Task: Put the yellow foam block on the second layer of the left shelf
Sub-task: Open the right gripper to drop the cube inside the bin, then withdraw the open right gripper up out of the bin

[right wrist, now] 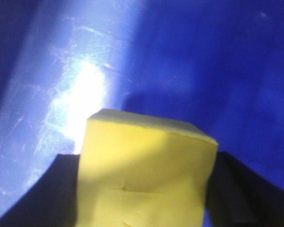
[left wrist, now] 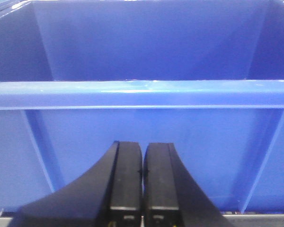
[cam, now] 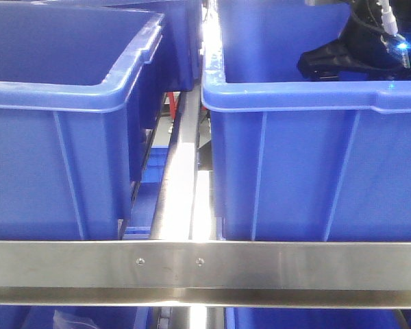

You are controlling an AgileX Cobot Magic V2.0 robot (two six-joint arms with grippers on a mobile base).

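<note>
Between the right claw (right wrist: 144,198) fingers sits the yellow foam block (right wrist: 144,175), gripped; left claw (left wrist: 142,189) closed, empty.

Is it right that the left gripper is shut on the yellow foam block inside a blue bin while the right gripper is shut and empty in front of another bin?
Not quite: the sides are swapped. The right wrist view shows the right gripper shut on the yellow foam block inside a blue bin. The left wrist view shows the left gripper shut and empty in front of another bin.
</note>
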